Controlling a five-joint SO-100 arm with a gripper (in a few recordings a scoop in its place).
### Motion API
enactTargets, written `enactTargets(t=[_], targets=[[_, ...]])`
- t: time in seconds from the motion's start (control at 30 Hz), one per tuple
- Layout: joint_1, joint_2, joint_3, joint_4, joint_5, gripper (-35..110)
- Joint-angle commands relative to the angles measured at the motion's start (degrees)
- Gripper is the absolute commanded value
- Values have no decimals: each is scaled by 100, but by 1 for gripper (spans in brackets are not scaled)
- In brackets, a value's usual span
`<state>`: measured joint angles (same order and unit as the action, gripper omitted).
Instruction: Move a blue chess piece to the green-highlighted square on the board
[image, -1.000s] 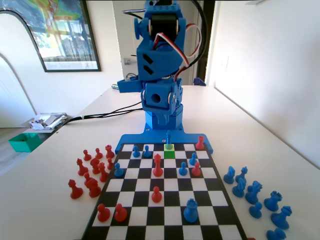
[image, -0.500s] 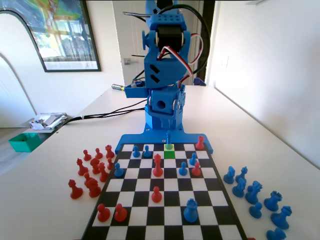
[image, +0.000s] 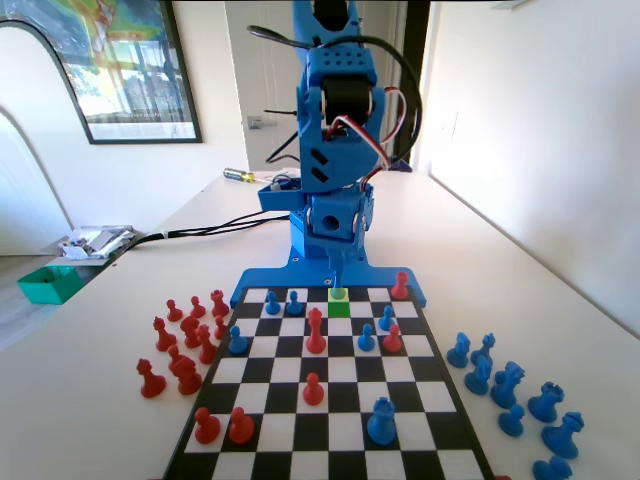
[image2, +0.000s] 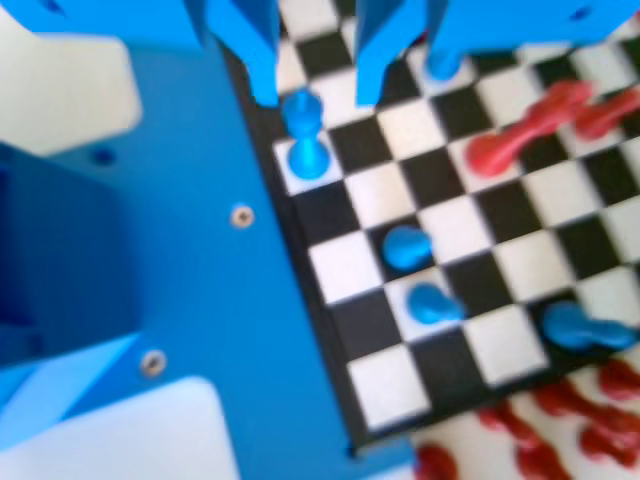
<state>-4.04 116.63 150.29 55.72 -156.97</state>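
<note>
While your blue two-finger gripper (image2: 315, 95) hangs with its jaws parted and holding nothing, the slim blue plastic pawn-sized chess piece (image2: 305, 135) stands upright on the pale yellow-green square behind the bright green highlighted one, just below the jaws.

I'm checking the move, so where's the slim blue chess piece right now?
In the fixed view the blue chess piece stands on the pale yellow-green square in the board's far row, by the arm's base; in the wrist view it sits just below the open fingers.
</note>
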Motion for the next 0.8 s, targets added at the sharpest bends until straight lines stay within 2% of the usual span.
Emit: enactTargets(t=[0.0, 0.37, 0.77], targets=[[-167, 88, 123, -202, 9, 14], [-202, -114, 527, -923, -9, 14], [-202, -202, 642, -1169, -53, 11]])
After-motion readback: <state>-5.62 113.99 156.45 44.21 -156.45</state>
